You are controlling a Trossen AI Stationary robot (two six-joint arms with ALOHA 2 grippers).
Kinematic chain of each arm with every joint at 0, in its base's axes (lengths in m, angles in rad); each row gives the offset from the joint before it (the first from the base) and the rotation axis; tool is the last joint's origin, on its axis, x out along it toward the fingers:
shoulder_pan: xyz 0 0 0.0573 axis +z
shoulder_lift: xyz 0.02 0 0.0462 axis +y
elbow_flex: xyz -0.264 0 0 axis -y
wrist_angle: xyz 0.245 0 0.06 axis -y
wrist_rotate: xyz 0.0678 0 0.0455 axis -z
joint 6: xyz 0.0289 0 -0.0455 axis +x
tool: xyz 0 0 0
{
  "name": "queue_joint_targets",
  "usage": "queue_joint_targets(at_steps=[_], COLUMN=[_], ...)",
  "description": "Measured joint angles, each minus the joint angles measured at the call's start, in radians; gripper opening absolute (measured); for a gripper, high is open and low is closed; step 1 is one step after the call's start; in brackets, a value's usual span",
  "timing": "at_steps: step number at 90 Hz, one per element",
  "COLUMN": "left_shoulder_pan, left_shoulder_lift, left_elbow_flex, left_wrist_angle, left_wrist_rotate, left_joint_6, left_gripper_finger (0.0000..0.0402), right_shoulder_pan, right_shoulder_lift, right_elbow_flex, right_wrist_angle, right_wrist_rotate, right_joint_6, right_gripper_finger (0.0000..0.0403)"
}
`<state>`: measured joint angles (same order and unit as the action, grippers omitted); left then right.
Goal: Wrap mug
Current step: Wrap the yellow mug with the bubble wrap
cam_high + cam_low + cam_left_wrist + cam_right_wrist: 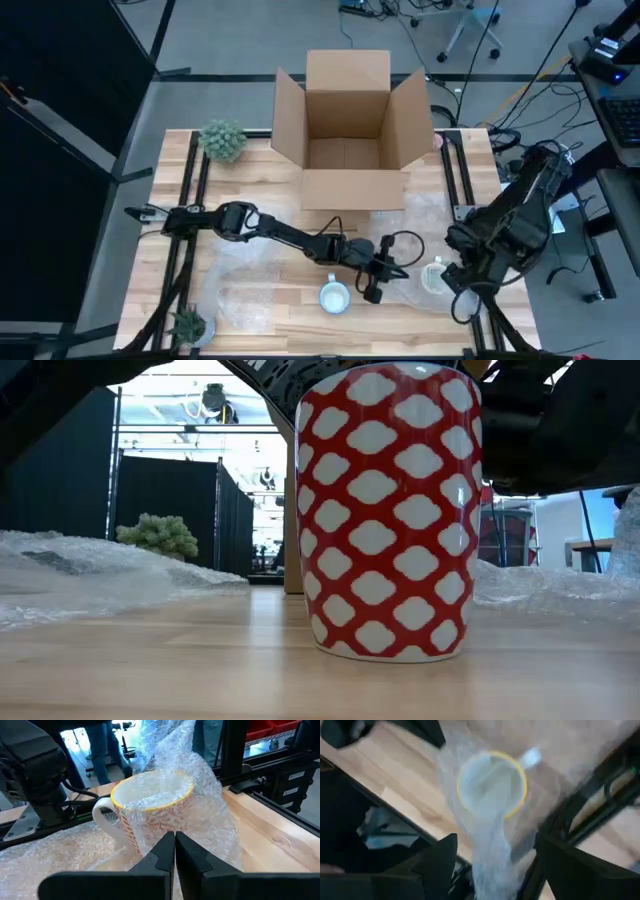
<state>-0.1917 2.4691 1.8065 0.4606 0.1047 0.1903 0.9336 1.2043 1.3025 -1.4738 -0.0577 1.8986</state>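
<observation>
Wrapping: mid-step; wrap only partly over the mug
Left gripper (378, 272): fingers pressed together, nothing between; keep clear
Mug (150, 810): yellow-rimmed, right of the red mug (388, 510)
Right gripper (495, 865): spread wide above; draw bubble wrap (205, 775) snug

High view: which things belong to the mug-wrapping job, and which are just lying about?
Job: yellow-rimmed mug, bubble wrap draped over it, left gripper, right gripper.
Lying about: red-and-white mug, cardboard box, two plants.
</observation>
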Motion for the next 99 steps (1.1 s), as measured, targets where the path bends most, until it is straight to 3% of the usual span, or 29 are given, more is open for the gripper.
queue_joint_targets(at_steps=[24,42,65,99], left_shoulder_pan=[0.0,0.0,0.0,0.0], left_shoulder_lift=[0.0,0.0,0.0,0.0], left_elbow_flex=[0.0,0.0,0.0,0.0], left_wrist_angle=[0.0,0.0,0.001,0.002], left_wrist_rotate=[0.0,0.0,0.0,0.0], left_joint_6=[0.0,0.0,0.0,0.0], left_gripper_finger=[0.0,0.0,0.0,0.0], right_shoulder_pan=[0.095,0.131,0.116,0.058], right_shoulder_lift=[0.053,0.125,0.235,0.337], right_elbow_flex=[0.0,0.0,-0.013,-0.228], right_wrist_angle=[0.053,0.026,-0.089,0.101], right_wrist_rotate=[-0.09,-0.094,0.119,0.139], right_joint_6=[0.109,0.125,0.071,0.054], right_gripper_finger=[0.0254,0.0254,0.0254,0.0254])
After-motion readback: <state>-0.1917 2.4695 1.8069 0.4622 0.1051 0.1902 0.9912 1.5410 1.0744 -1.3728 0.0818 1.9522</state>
